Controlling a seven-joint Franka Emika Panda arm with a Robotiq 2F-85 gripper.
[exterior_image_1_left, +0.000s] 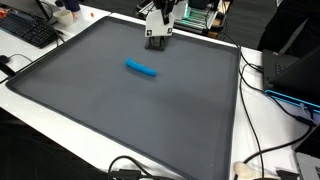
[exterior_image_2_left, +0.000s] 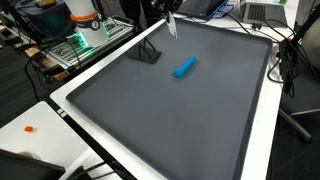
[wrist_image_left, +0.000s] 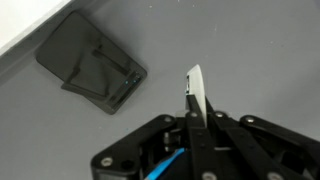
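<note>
My gripper (wrist_image_left: 193, 112) is shut on a thin white flat piece (wrist_image_left: 196, 92) held edge-on between the fingers. It hangs above the far edge of the grey mat (exterior_image_1_left: 120, 110) in both exterior views (exterior_image_1_left: 157, 30) (exterior_image_2_left: 169, 17). The white piece shows below the fingers in an exterior view (exterior_image_2_left: 172, 28). A small black wedge-shaped stand (wrist_image_left: 90, 65) sits on the mat just beside and below the gripper, also seen in both exterior views (exterior_image_1_left: 157, 43) (exterior_image_2_left: 148, 52). A blue cylinder (exterior_image_1_left: 141, 69) (exterior_image_2_left: 184, 67) lies on the mat, apart from the gripper.
The mat has a raised dark border (exterior_image_2_left: 70, 110). A keyboard (exterior_image_1_left: 30, 30) lies off one corner. Cables (exterior_image_1_left: 262, 150) and a laptop (exterior_image_1_left: 300, 75) sit past one side. A green-lit device (exterior_image_2_left: 85, 40) stands behind the mat. A small orange item (exterior_image_2_left: 30, 128) lies on the white table.
</note>
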